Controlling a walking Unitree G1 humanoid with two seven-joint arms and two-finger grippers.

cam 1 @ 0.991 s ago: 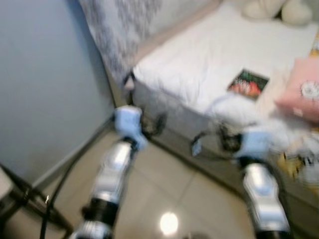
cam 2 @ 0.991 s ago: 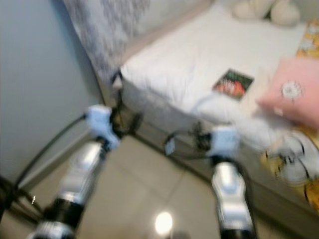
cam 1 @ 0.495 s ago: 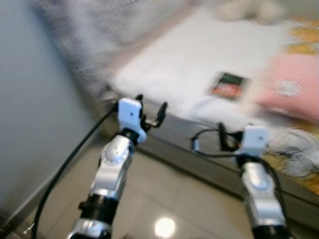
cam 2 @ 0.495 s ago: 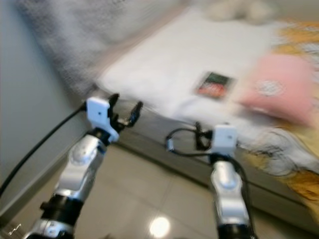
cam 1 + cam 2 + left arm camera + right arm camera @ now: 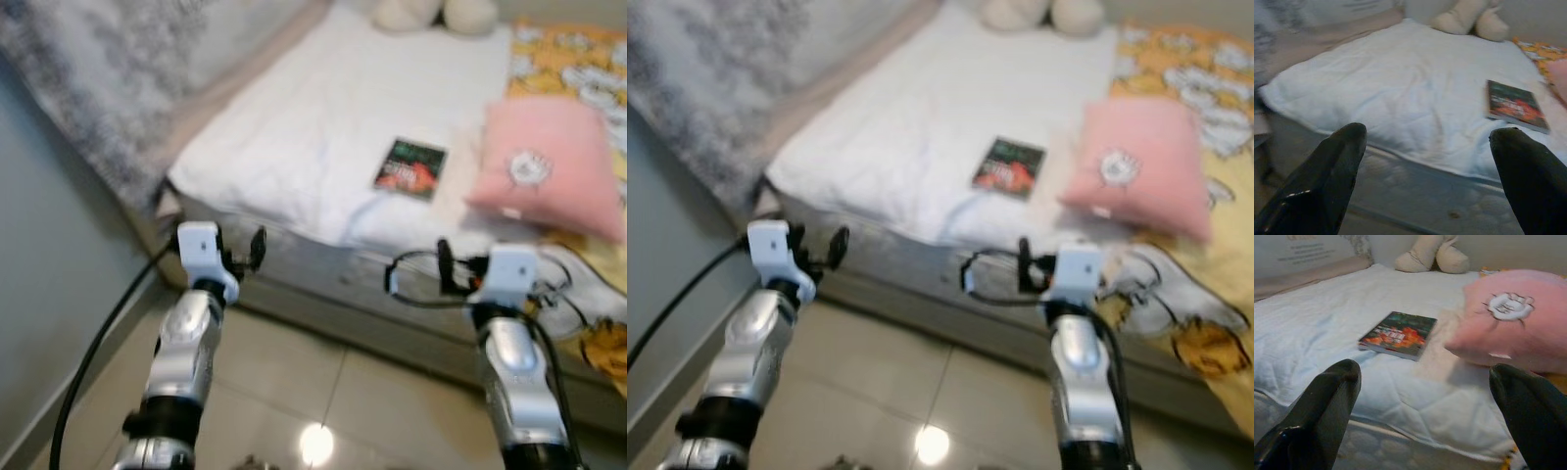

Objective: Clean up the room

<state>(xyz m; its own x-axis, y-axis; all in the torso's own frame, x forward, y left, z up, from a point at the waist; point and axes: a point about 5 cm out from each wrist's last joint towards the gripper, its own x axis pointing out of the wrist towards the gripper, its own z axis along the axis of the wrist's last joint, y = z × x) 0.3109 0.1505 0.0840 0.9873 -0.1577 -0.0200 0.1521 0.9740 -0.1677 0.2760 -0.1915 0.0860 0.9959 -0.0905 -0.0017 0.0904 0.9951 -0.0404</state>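
Note:
A dark book [image 5: 409,168] with a red picture lies flat on the white bed cover [image 5: 313,127], near the bed's front edge. Right of it rests a pink pillow [image 5: 549,166] with a small white emblem. Both arms are held up over the floor just short of the bed. My left gripper [image 5: 1427,134] is open and empty, facing the white cover left of the book [image 5: 1515,100]. My right gripper [image 5: 1422,369] is also open and empty, facing the book [image 5: 1398,334] and the pillow [image 5: 1508,325]. Neither touches anything.
A beige plush toy [image 5: 436,12] sits at the bed's far end. A yellow patterned blanket [image 5: 578,69] covers the right side. A grey wall [image 5: 39,264] and a grey patterned fabric [image 5: 88,78] stand on the left. A black cable [image 5: 93,352] hangs from my left gripper.
The camera has swung to the right and steadied, so the bed, book and pillow sit more centrally. Both arms stay raised with their fingers apart.

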